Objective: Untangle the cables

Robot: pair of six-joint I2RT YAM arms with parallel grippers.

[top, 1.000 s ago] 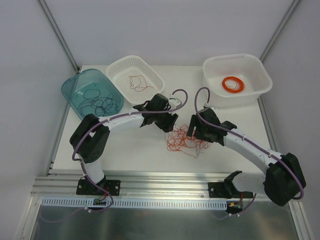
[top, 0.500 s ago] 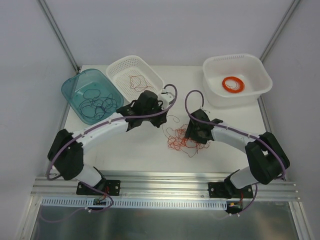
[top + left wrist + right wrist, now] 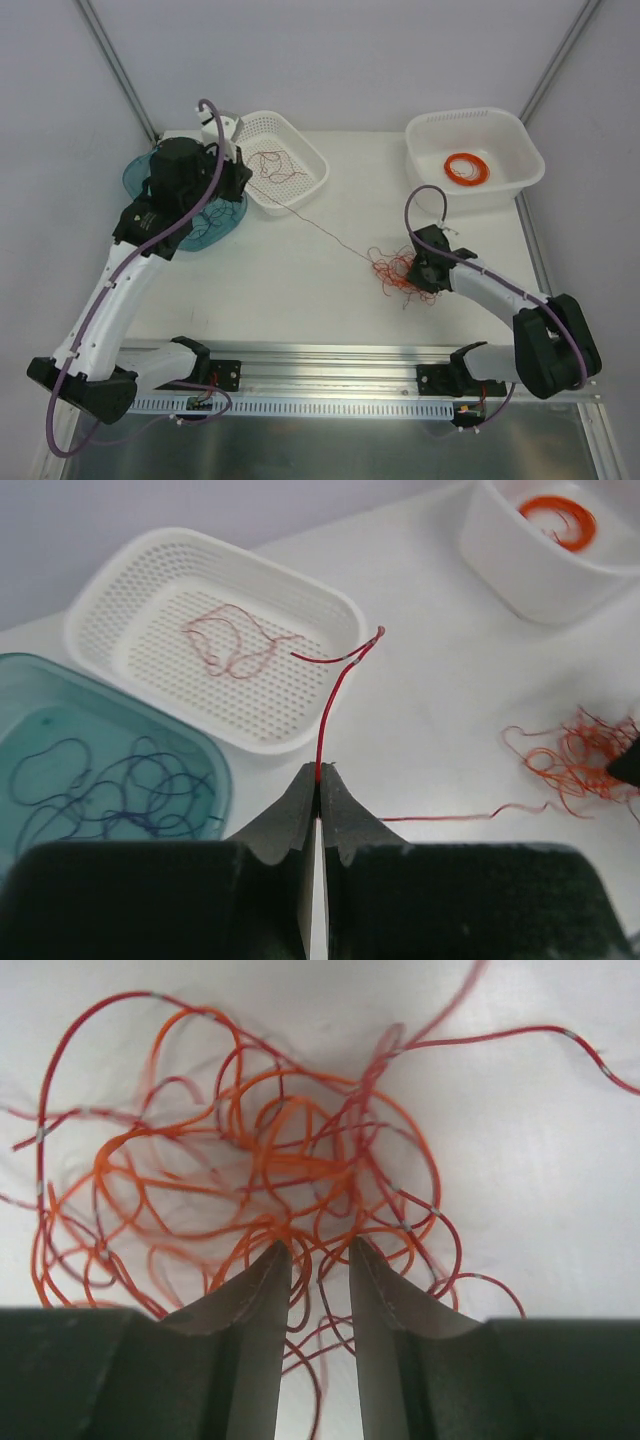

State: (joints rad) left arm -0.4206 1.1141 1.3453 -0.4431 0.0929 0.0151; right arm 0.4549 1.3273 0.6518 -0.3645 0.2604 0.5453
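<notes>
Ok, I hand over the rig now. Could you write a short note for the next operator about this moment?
Left hand: shut on the held red cable, raised near the white basket. The strand runs back to the tangle.
Right hand: open, jaws a little apart, down on the tangle.
Done: a sorted red cable lies in the basket, and dark cables lie in the teal bin.
Left: free and drop the held cable, then sort the rest of the tangle.
</notes>
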